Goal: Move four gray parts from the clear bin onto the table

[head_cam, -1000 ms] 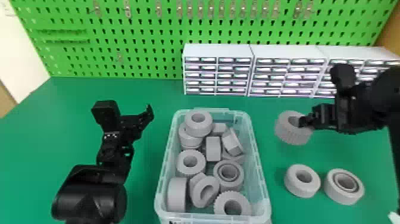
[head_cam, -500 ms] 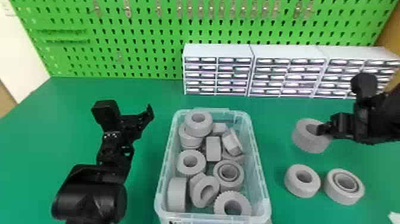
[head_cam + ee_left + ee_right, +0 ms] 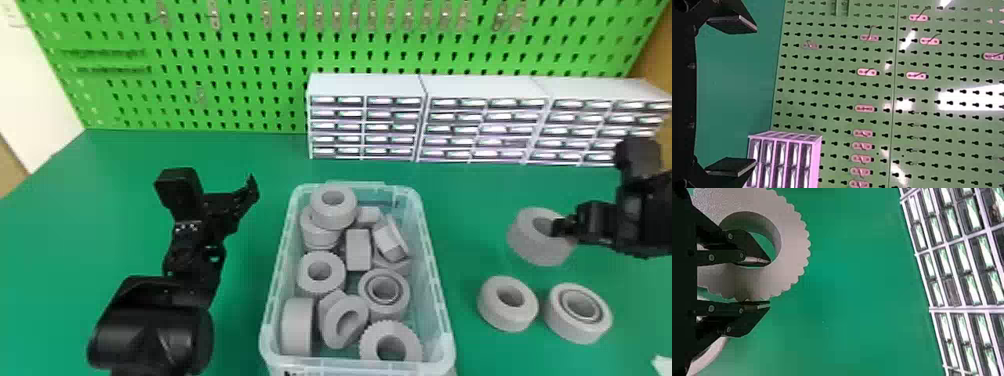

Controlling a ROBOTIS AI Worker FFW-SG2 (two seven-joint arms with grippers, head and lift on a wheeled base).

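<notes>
My R pincer (image 3: 768, 283), approx. 3 o'clock of clear bin (image 3: 357, 370), is clamped across the wall of a toothed gray part (image 3: 794, 246); prob. light, stiff, grippy.

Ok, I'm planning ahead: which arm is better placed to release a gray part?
Right, I'd say: the right end effector grips a gray part, right of the clear bin. The left end effector is open and empty, left of it.
</notes>
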